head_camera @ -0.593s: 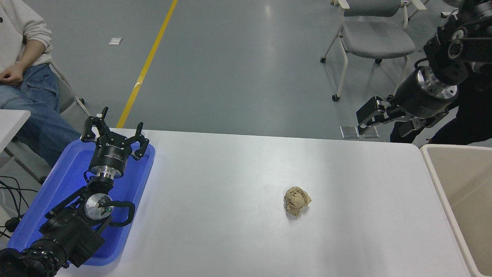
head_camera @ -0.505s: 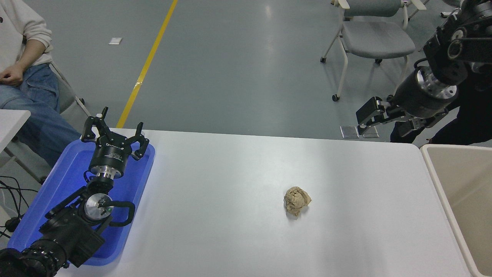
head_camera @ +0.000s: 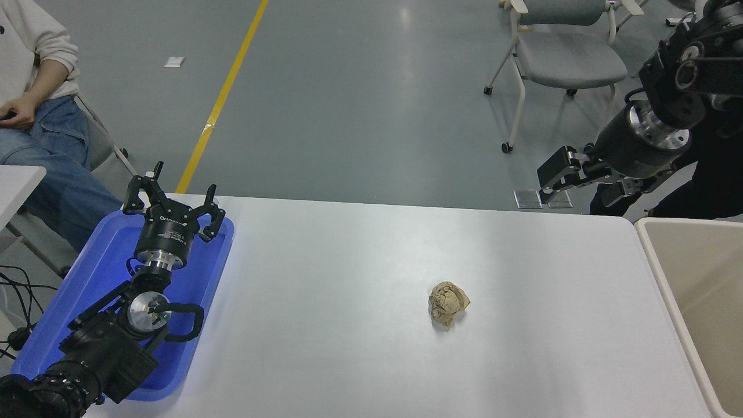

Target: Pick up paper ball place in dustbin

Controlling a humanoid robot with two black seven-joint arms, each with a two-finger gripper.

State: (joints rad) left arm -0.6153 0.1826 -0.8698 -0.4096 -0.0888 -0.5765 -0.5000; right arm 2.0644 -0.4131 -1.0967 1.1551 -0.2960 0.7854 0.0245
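Lying alone on the white table, right of its middle, the paper ball is a wrinkled tan wad touched by nothing. The dustbin stands at the table's right end, beige with a thick pale rim, its smooth inner walls in view; the ball is well apart from it. The right gripper hangs in the air beyond the table's far right corner, above the grey floor, pointing down, far from the ball; its fingers stand apart and hold nothing. The left gripper is parked at the lower left over a shallow blue tray that sits on the table's left edge; its fingers are spread wide and empty. Beyond the table a grey chair stands on the floor at the top right, and a yellow line runs across the floor. A seated person in blue jeans is at the top left, one hand resting on the lap.
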